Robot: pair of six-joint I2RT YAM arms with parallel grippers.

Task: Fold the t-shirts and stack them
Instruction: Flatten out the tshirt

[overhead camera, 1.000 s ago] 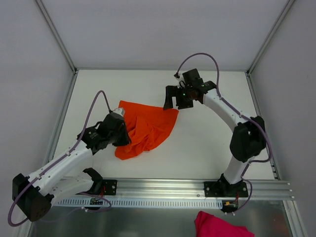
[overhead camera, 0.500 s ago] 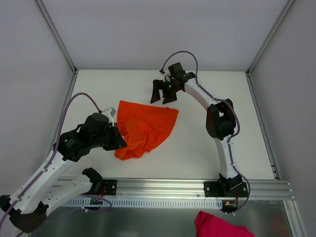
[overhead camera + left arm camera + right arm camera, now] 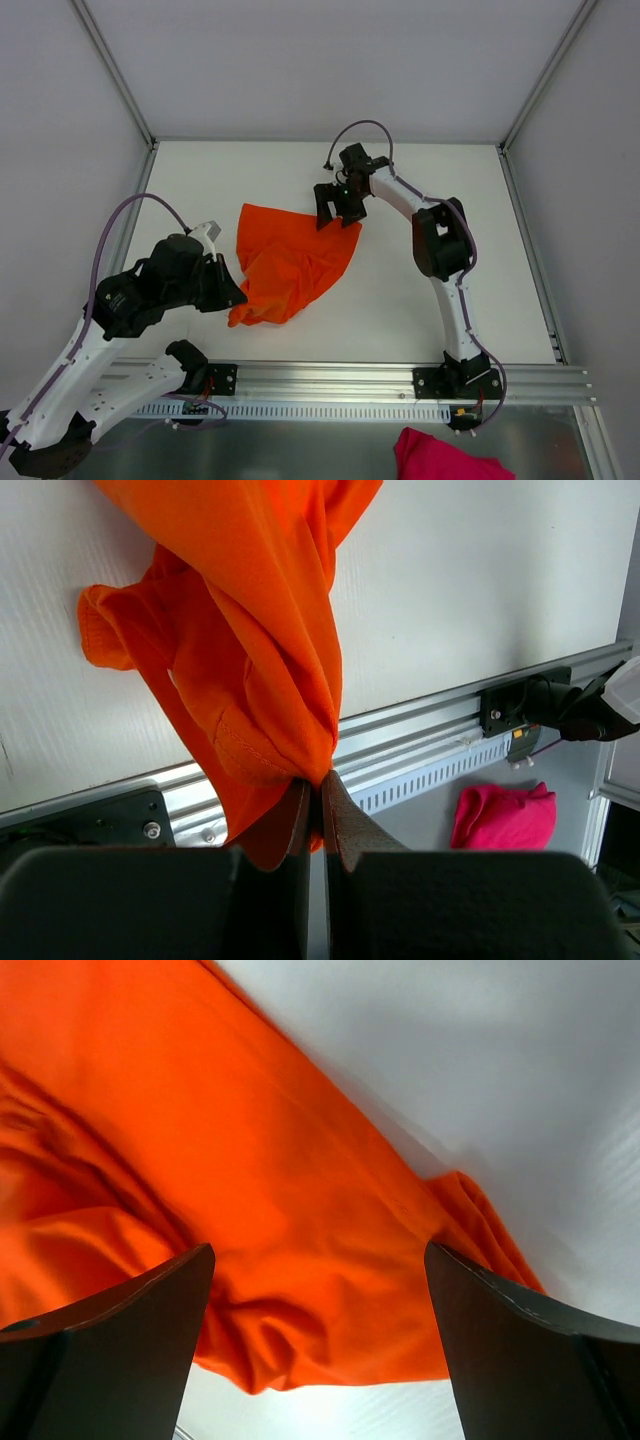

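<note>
L gripper (image 3: 320, 785) pinched on shirt (image 3: 295, 260); R gripper (image 3: 318, 1255) wide over corner. Risk: catching extra layers, bunching fold.

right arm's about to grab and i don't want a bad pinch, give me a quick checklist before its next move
1. Left hand shut on the bright orange soft fabric t-shirt: ok.
2. Right hand open above the shirt's far corner, holding nothing: ok.
3. Shirt lying flat: not ok, bunched and wrinkled.
4. Neck label found: cannot tell.
5. Crumpled pink cloth beyond the metal rail, apart from the shirt: ok.
</note>
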